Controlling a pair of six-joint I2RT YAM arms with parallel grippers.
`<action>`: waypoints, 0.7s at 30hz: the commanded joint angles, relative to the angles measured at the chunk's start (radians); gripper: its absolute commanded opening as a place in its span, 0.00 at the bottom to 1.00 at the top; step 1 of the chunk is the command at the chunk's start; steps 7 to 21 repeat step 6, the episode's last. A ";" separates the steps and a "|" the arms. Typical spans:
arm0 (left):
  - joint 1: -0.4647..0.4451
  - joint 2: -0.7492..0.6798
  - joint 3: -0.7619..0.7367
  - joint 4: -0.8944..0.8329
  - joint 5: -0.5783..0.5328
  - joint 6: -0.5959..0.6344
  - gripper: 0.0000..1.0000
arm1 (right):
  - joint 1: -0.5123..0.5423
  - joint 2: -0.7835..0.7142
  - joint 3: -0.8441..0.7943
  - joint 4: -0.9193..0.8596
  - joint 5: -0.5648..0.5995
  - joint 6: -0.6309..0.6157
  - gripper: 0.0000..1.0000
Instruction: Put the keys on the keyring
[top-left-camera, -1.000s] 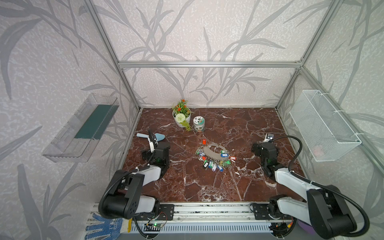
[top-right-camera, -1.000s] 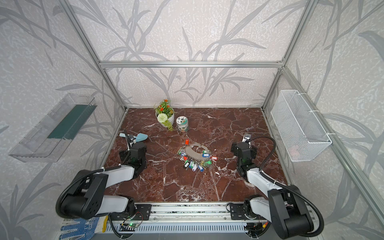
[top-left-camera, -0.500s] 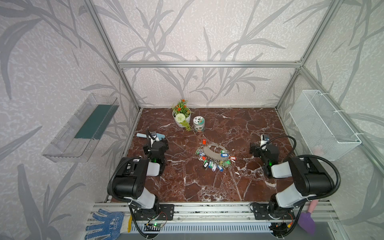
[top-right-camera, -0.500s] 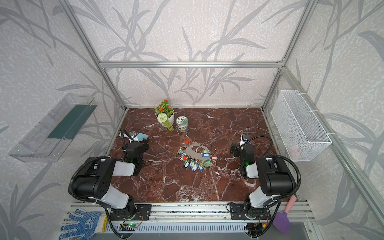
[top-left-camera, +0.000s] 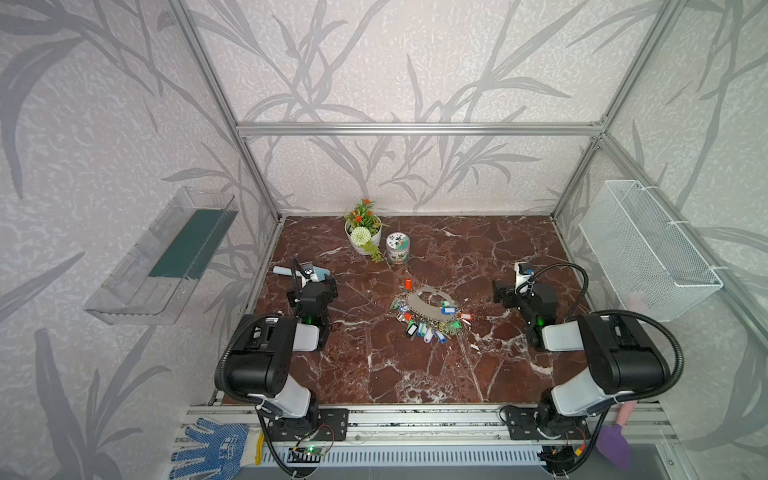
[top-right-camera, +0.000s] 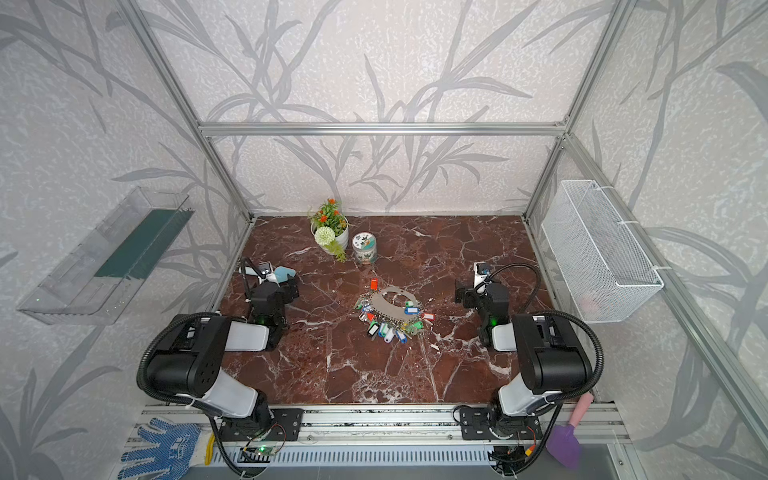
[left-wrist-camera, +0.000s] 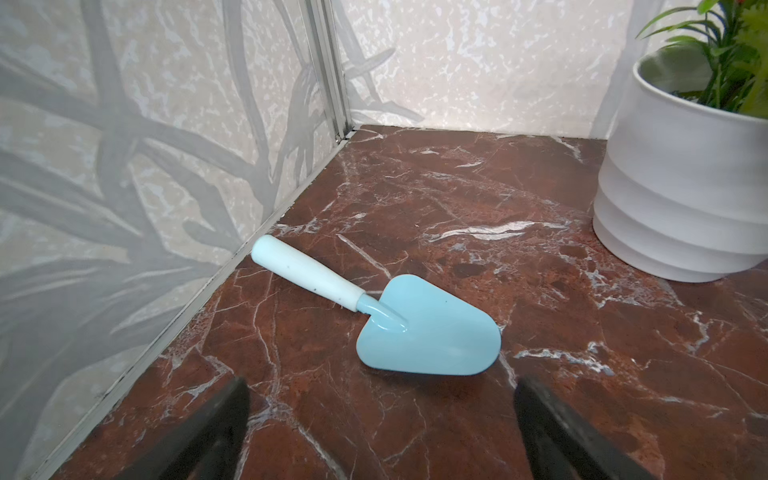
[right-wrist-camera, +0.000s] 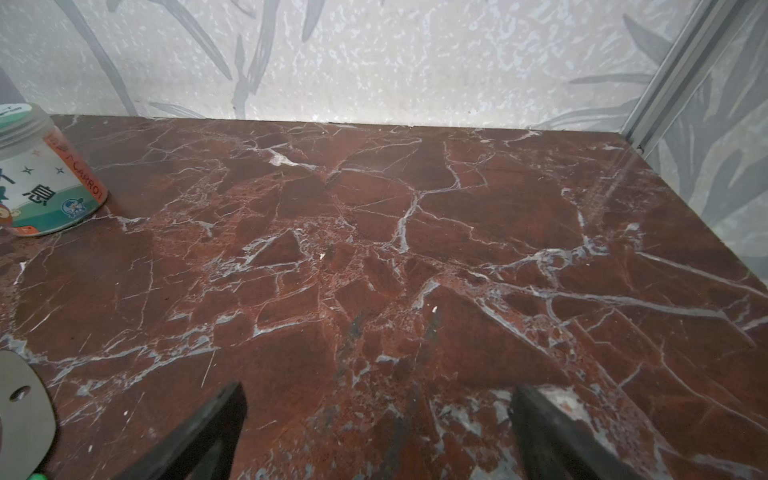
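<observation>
Desk (top-left-camera: 374, 365): red-brown marble pattern, white veins. Keyring (top-left-camera: 417, 303): grey. Keys (top-left-camera: 428, 330): blue, green, red, with white label windows. Trowel (left-wrist-camera: 428, 332): light blue blade, paler handle. Plant pot (left-wrist-camera: 673, 199): white. Walls (top-left-camera: 415, 62): pale, grey leaf pattern. Fingers (left-wrist-camera: 199, 436): black.

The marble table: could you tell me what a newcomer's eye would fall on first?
The grey keyring at the middle of the table, bright keys bunched along its near edge. Next, the pale blue trowel lying just ahead of the open left gripper, by the left wall.
</observation>
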 joint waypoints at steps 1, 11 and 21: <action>0.006 0.007 0.006 0.022 0.002 -0.003 0.99 | 0.035 -0.003 0.051 -0.061 0.027 -0.045 0.99; 0.006 0.008 0.006 0.022 0.002 -0.004 0.99 | 0.036 0.003 0.037 -0.022 0.019 -0.046 0.99; 0.006 0.008 0.006 0.022 0.002 -0.004 0.99 | 0.036 0.003 0.037 -0.022 0.019 -0.046 0.99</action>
